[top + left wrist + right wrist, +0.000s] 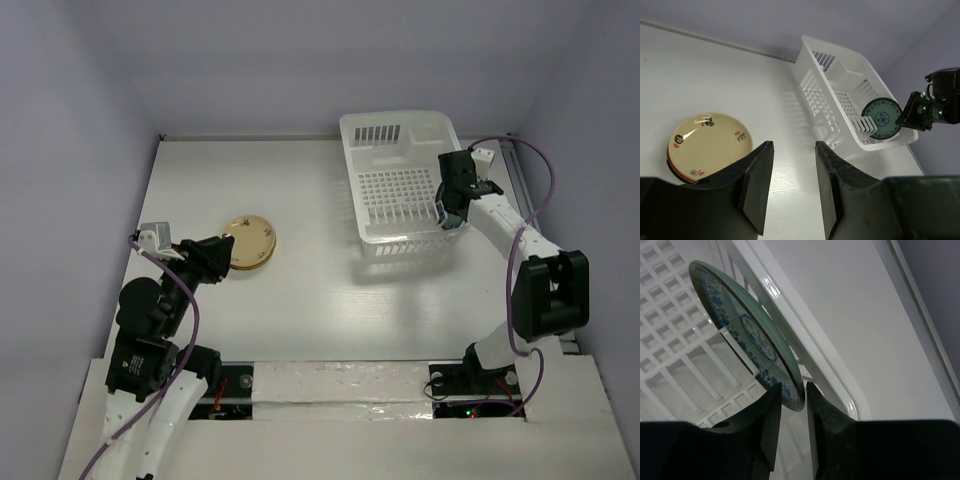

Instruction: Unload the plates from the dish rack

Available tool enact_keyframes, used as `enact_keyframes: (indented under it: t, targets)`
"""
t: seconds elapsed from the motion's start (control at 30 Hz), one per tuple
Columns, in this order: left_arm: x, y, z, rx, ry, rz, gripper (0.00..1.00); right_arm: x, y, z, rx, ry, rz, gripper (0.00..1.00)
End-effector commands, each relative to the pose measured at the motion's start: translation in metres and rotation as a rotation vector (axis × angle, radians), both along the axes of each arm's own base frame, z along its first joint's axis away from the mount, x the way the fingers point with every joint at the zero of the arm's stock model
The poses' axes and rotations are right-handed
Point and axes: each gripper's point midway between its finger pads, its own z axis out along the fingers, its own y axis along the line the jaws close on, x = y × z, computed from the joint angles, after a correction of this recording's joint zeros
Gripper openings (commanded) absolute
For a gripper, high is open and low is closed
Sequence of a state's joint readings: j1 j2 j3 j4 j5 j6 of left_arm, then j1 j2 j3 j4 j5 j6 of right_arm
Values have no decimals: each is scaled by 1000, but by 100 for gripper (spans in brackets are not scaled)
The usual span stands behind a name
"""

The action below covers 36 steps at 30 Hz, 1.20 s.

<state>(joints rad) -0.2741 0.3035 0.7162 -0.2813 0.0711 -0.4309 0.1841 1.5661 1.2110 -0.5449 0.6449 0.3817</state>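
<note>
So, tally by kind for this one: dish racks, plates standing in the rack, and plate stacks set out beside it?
Dish rack: 1
Plate standing in the rack: 1
Stack of plates outside it: 1, number of plates in it unclear
Total: 3

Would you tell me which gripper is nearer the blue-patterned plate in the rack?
Right gripper: it straddles the blue-patterned plate. The left gripper hovers far off, by the yellow plate.

A blue-patterned plate [881,119] stands upright in the white dish rack [400,130], yellow-topped plates [249,241] stacked well apart.
</note>
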Motion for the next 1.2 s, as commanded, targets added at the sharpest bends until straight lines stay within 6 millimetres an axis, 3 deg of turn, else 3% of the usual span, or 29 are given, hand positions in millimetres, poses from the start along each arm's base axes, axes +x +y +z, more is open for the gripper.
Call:
enact_keyframes:
  t: [0.0,0.07,0.1,0.2,0.27,0.43,0.77,1.0,1.07,1.17]
  targets:
    - [-2,-2,12,-4,-54,-16,36,16,-3,27,-26,-45,3,31]
    - [-2,-2,11,-4,-52,-17,36,17,-9,26,-60,-30,-17,27]
    - [-2,-3,11,-3,-51,-18,36,16,-11,27,-80,-23,-21,17]
    - [-1,-4,11,-3,-50,-26,36,11,-19,32,-125,-17,-39,3]
    - [-2,-7,11,-3,-50,-38,36,7,-24,37,-149,-27,-49,0]
    - [-1,-7,10,-2,-47,-40,36,-5,-31,60,-232,-44,-52,0]
    - [0,-7,9,-4,-43,-38,36,-13,-8,114,-236,-201,5,0]
    - [0,-7,8,-5,-41,-34,36,-18,-11,115,-246,-185,-8,0]
    - [0,-7,8,-6,-39,-34,36,-19,-1,121,-230,-206,10,0]
    - [0,-7,8,-6,-37,-35,36,-21,22,148,-114,-299,85,0]
